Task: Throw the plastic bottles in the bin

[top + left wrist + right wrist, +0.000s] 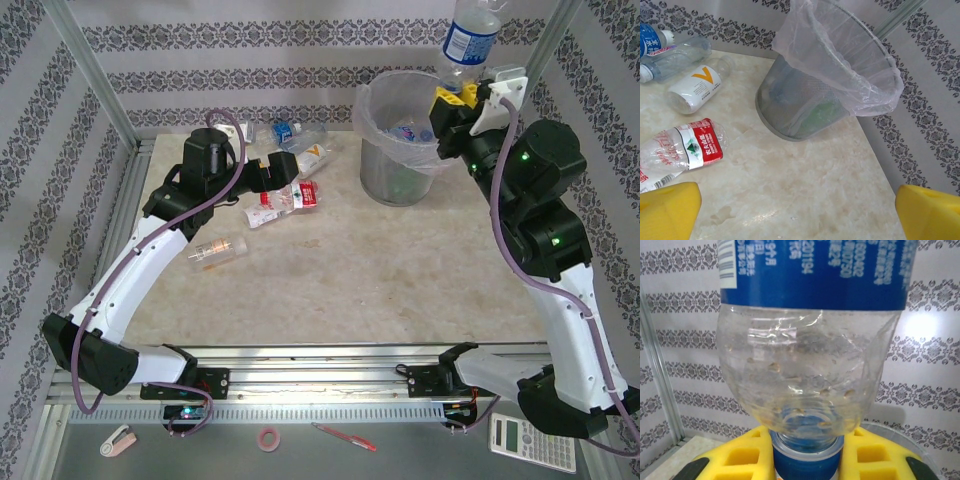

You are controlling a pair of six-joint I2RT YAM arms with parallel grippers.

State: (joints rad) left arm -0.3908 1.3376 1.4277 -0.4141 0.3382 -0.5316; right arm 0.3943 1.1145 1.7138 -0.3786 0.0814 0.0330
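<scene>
My right gripper [452,96] is raised over the right rim of the bin [398,150] and shut on the blue cap [807,466] of a blue-labelled plastic bottle [470,35], which stands upside down above the yellow fingers [740,456]. The bin is a grey mesh bucket with a clear bag, and some bottles lie inside it. My left gripper [290,172] hangs open at the back left, with nothing between its yellow fingers [667,210]. Near it lie a red-labelled bottle [690,147], a white one with a yellow mark [695,87] and a blue-labelled one [652,42].
Another small bottle [220,248] lies alone left of centre. Metal frame posts and patterned walls close in the back and sides. Below the front rail lie a calculator [530,440], a red pen [345,437], a tape roll [268,438] and a pinkish-white boxy object [118,440].
</scene>
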